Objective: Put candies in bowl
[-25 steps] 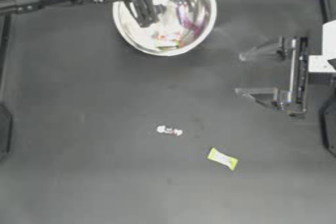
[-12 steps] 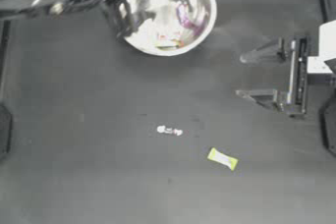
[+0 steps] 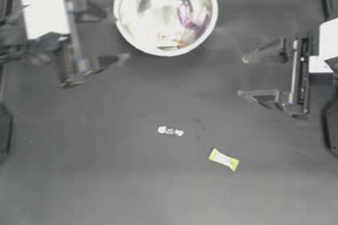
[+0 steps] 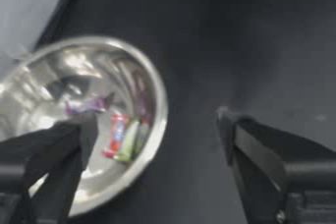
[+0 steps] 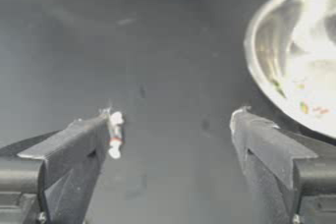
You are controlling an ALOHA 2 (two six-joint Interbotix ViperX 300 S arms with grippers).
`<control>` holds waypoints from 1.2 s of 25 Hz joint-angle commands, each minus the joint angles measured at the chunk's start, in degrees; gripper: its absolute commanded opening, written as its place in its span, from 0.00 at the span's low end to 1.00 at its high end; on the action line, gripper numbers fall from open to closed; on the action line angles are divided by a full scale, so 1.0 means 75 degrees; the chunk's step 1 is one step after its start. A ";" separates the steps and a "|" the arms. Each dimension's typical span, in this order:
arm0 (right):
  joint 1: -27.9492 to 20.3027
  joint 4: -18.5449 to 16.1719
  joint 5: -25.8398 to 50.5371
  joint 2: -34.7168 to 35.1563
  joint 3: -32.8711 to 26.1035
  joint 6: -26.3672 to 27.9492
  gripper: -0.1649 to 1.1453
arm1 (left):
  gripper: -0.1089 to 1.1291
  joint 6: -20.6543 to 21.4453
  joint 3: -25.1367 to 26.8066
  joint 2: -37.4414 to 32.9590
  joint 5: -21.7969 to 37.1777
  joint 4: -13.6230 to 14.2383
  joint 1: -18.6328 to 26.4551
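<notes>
The shiny silver bowl sits at the back centre of the table. It holds a purple-white candy, a red-white candy and a yellow-green one. Two candies lie on the table: a whitish one near the middle and a yellow-green one in front of it to the right. My left gripper is blurred, left of the bowl, open and empty. At the right side my right gripper is open and empty. In the right wrist view the whitish candy shows beside one jaw.
The table's raised dark border runs along the back and both sides. The bowl's rim shows in the right wrist view, off to one side. A dark pad lies at the left edge.
My left gripper has pulled out from over the bowl, moving left and toward the front. The right arm and the two table candies have not moved.
</notes>
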 commanded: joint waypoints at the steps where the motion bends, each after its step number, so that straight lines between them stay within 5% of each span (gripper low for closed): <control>1: 0.0000 0.0117 0.0727 -0.0023 -0.0422 0.0000 0.89 | 0.91 -0.0012 0.0434 -0.0598 -0.0199 -0.0187 -0.0094; 10: 0.0035 0.1102 0.3129 0.0035 -0.1289 0.0035 0.89 | 0.91 -0.0035 0.0902 -0.0750 -0.0223 -0.0457 -0.0668; 15: 0.0316 0.1160 0.4172 0.0305 -0.1687 0.0586 0.89 | 0.91 -0.0035 0.1160 -0.0820 -0.0293 -0.0738 -0.0668; 19: 0.0949 0.0527 0.4793 0.0668 -0.2004 0.1512 0.89 | 0.91 -0.0047 0.1371 -0.0961 -0.0539 -0.0832 -0.0668; 25: 0.2109 -0.1102 0.5473 0.1441 -0.2391 0.3668 0.89 | 0.91 -0.0047 0.1547 -0.1172 -0.0633 -0.0973 -0.0668; 30: 0.2695 -0.1594 0.5496 0.2273 -0.2555 0.4512 0.89 | 0.91 -0.0047 0.1570 -0.1172 -0.0633 -0.0973 -0.0680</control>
